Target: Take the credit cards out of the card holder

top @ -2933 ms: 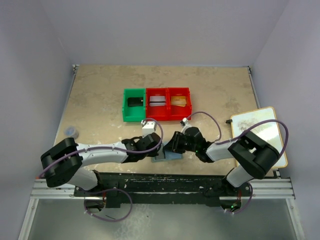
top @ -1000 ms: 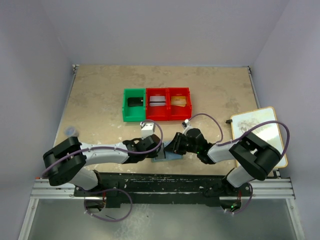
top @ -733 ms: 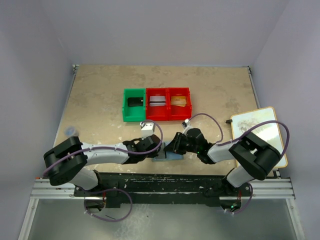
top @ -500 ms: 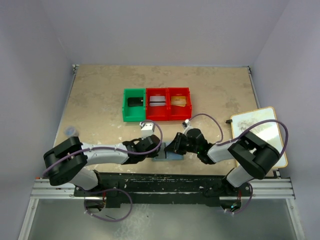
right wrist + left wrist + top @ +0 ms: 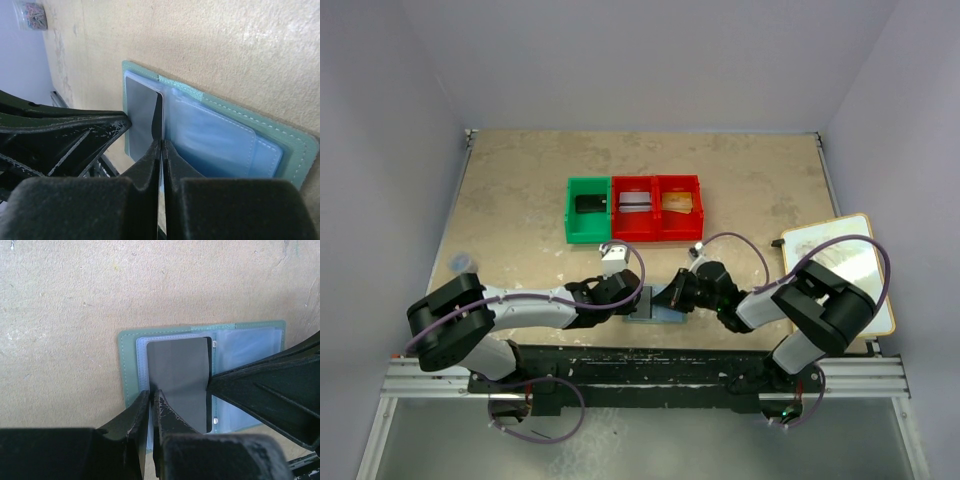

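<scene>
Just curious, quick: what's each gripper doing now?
Left gripper: closed, tips on the card holder; grip unclear.
Right gripper: closed on the dark card.

The light is bright, even and diffuse, seemingly from overhead. In the top view the bench (image 5: 520, 180) is uniformly lit, with only short, soft shadows under the arms (image 5: 520, 300) and inside the bins (image 5: 612, 210), and the walls (image 5: 640, 60) take a pale lilac cast. There is no hard glare; the white board (image 5: 840, 270) at the right shows a mild sheen. That view is wide, its walls splaying toward the frame edges. Both wrist views are sharp on the bench grain and the card holder (image 5: 127, 365), while the left gripper (image 5: 150, 393) and right gripper (image 5: 161, 143) loom as dark, soft-focus masses in the foreground. The dark card (image 5: 177, 375) reads matte with a faint gradient; the clear sleeves (image 5: 215, 135) carry a dull sheen. The top-left corner of the right wrist view is washed out and blurred.
</scene>
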You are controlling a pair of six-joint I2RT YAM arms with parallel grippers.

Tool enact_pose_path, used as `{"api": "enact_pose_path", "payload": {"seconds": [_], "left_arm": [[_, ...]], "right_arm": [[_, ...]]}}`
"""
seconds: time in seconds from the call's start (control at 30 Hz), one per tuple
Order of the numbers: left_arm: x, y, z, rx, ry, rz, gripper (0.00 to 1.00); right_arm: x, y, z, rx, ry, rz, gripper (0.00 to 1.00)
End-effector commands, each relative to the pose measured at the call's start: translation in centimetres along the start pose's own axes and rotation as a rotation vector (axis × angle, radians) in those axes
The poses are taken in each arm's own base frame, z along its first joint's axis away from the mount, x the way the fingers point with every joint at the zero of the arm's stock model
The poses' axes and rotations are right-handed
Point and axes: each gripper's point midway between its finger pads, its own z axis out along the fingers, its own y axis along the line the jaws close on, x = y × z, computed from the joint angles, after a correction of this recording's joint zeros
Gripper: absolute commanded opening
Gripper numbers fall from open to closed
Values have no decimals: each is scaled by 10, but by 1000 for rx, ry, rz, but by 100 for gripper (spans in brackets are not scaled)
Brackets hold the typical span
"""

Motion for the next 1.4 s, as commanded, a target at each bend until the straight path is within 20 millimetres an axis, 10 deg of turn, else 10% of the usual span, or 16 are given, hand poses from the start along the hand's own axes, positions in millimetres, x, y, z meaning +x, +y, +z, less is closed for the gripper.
{"api": "enact_pose_path", "payload": {"seconds": [0.0,1.37], "left_arm": [[24,16,2,-33,79,26,3],[24,17,2,-40,83,33,2]], "right_arm": [[4,6,-4,-25,14,16,2],[12,-4,4,-32,45,36,23]]}}
